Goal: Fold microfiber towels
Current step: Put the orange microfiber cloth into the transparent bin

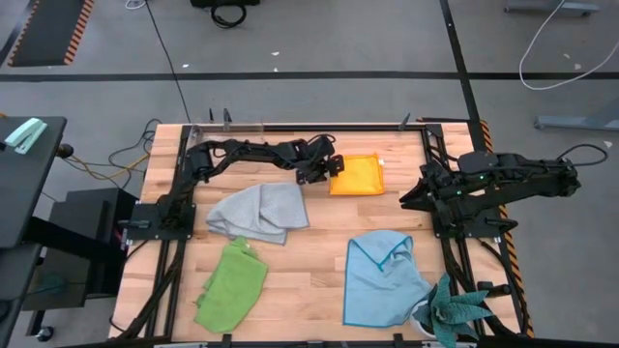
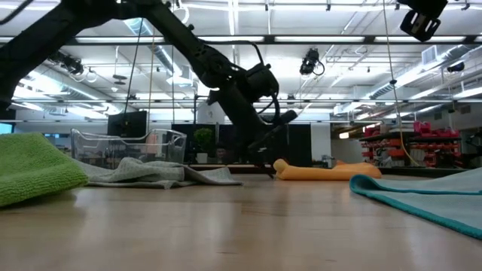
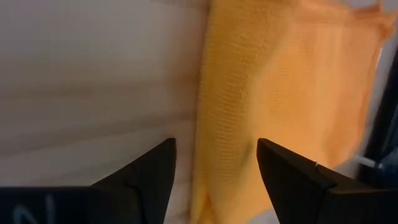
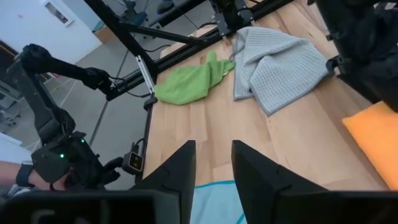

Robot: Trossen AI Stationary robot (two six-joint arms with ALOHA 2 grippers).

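Your left tool point(image 1: 331, 166) sits upper middle in the high view, jaws spread at the left edge of the folded orange-yellow microfiber towel point(image 1: 357, 175), nothing pinched, probably about to grip it. It lies flat, roughly square, no real long axis. Right tool point(image 1: 410, 196): parked right, slightly parted, empty.

No readable text in any view.
Only partial white marks on the left gripper point(image 3: 214, 180) body, low in its wrist view, cut off and illegible; no labels, brands or numbers legible on the towels or bench.
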